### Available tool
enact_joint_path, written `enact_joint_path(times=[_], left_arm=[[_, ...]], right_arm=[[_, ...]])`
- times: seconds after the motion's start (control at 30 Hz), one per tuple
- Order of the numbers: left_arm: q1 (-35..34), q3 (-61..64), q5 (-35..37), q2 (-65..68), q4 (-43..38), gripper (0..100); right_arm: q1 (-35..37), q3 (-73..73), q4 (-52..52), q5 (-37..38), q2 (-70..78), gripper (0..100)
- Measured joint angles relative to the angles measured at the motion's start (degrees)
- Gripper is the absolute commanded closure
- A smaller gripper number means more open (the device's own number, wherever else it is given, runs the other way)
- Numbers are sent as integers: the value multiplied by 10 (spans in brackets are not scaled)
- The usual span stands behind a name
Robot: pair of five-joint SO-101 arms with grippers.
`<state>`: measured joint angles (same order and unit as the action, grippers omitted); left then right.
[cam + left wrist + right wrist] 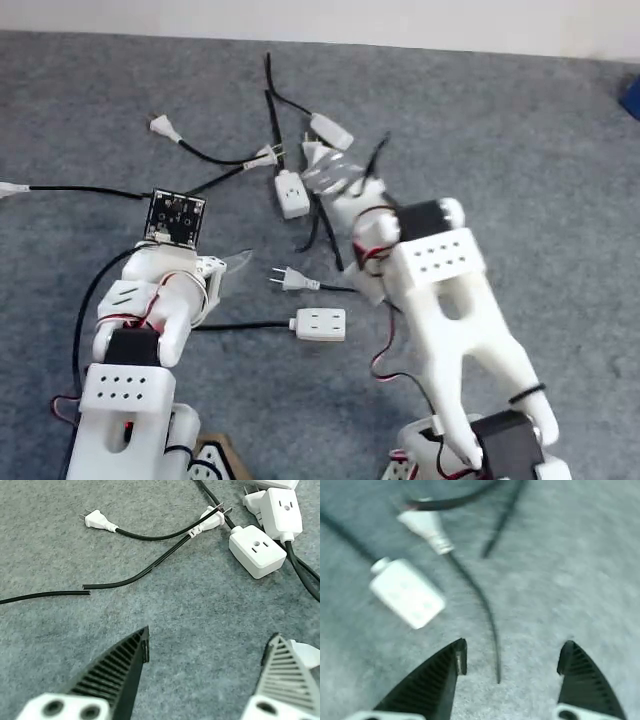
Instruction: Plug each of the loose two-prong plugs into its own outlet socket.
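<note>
The left pincer (210, 645) hangs wide open and empty over the grey tabletop (190, 615). Ahead of it lie a lone white plug (97, 519) and a second plug (212, 517), just beside two white outlet sockets (257, 550), nothing plugged in. The right pincer (515, 652) gapes open too, gripping nothing, with a socket block (407, 592) and a blurred plug (427, 525) lying beyond it, and from above a loose plug (295, 280) sits between the arms, near a double socket (320, 323).
</note>
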<state>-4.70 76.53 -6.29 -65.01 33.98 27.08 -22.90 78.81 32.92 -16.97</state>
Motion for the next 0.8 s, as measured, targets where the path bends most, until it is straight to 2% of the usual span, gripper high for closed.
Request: enact_joint_path(times=[0.17,0.3,0.47,0.8], left_arm=[[-38,0,0,0,0,643],[-51,0,0,0,0,643],[-54,0,0,0,0,643],[-55,0,2,0,0,643]], right_arm=[[105,-21,-22,69,48,711],[147,-27,-57,116,69,711],[159,-27,-105,157,105,711],[159,-26,-205,162,194,711]])
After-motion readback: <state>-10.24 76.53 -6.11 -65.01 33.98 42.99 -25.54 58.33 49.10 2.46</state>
